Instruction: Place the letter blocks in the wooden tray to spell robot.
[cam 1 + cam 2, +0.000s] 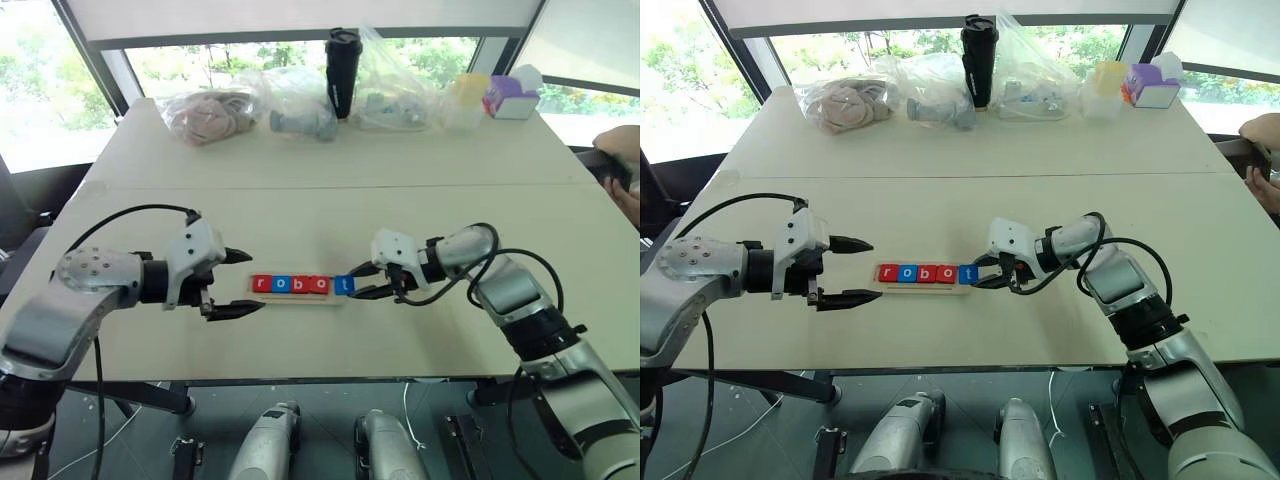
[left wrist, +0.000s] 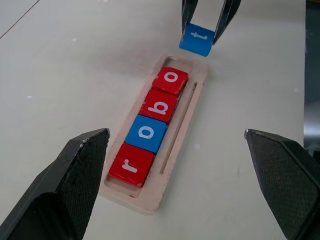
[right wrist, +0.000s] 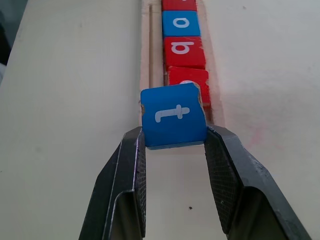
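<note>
- Left eye view: the narrow light-wood tray (image 1: pixel 300 297) lies on the pale desk (image 1: pixel 330 215) between the two arms, with four small square letter tiles seated in it reading r, o, b, o; the blue "t" tile (image 1: pixel 344 285) sits at the tray's 3 o'clock end, pinched in the right pincer (image 1: pixel 366 281), whose black fingers are closed on its sides
- At the tray's 9 o'clock end the left pincer (image 1: pixel 243 283) hovers with its fingers spread wide and nothing between them
- Right eye view: same layout; clear bags and a dark tumbler (image 1: pixel 979 58) stand well apart at the desk's 12 o'clock edge, clear of the work
- Left wrist view: the red "r" tile (image 2: pixel 131 164), blue "o" tile (image 2: pixel 146 133), red "b" tile (image 2: pixel 160 105) and red "o" tile (image 2: pixel 171 80) fill four slots in a row; the last slot beyond the second "o" is free, and the "t" tile hangs just past it, raised and slightly tilted
- Right wrist view: the "t" tile is gripped squarely by its two side faces, its leading edge over the tray's end rim
- Doing this step well, by my judgement: level the tile, line it up with the row, lower it until it clears the end rim and sits beside the red "o", then release without nudging the neighbours; the risk is the tile catching on the rim and resting cocked
</note>
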`<state>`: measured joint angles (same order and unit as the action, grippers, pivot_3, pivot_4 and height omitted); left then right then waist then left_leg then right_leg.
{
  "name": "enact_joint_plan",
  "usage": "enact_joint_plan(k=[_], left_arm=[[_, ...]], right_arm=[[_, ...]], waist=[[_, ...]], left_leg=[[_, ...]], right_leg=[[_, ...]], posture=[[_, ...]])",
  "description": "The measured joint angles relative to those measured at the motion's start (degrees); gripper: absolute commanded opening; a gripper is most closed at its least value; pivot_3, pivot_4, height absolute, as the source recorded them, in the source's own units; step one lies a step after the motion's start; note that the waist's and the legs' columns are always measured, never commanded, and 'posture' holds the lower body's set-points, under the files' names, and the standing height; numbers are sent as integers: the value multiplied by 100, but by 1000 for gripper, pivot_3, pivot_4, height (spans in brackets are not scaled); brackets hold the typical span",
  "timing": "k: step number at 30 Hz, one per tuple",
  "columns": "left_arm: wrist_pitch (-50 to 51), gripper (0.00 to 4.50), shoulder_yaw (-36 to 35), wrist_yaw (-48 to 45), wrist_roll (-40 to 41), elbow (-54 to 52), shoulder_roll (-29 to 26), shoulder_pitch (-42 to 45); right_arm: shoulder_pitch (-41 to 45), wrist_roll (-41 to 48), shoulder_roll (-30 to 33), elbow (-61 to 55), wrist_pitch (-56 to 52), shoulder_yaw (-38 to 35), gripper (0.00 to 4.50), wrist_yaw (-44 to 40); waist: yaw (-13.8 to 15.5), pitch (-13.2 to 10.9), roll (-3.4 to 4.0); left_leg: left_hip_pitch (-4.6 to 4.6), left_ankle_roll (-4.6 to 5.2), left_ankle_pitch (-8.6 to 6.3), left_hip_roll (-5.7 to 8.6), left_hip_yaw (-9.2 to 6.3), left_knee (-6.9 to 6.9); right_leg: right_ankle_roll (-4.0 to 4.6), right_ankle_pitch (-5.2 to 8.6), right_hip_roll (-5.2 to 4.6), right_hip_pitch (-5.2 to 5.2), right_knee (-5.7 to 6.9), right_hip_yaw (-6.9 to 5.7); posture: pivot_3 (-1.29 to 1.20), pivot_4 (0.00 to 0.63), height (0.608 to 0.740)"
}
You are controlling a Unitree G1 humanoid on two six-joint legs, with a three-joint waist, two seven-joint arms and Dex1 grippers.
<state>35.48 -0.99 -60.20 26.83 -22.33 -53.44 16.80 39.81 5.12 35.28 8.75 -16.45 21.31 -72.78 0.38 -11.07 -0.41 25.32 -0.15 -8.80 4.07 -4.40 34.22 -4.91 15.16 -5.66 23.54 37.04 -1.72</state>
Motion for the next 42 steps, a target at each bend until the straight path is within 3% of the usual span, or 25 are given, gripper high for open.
enact_joint_plan(k=[11, 42], left_arm=[[-57, 4500, 6, 192, -120, -70, 35, -274], [-78, 4500, 129, 396, -173, -99, 240, -202]], right_arm=[[236, -496, -159, 452, 212, 280, 1107, -35], [594, -500, -757, 748, -951, 283, 1107, -45]], waist=[[-9, 0, 0], [-113, 0, 0]], left_leg=[[0, 1, 1, 0, 0, -2], [-1, 2, 3, 0, 0, -2]], right_leg=[[-13, -7, 7, 3, 3, 0], [-21, -11, 10, 4, 9, -1]], posture=[[0, 150, 740], [0, 150, 740]])
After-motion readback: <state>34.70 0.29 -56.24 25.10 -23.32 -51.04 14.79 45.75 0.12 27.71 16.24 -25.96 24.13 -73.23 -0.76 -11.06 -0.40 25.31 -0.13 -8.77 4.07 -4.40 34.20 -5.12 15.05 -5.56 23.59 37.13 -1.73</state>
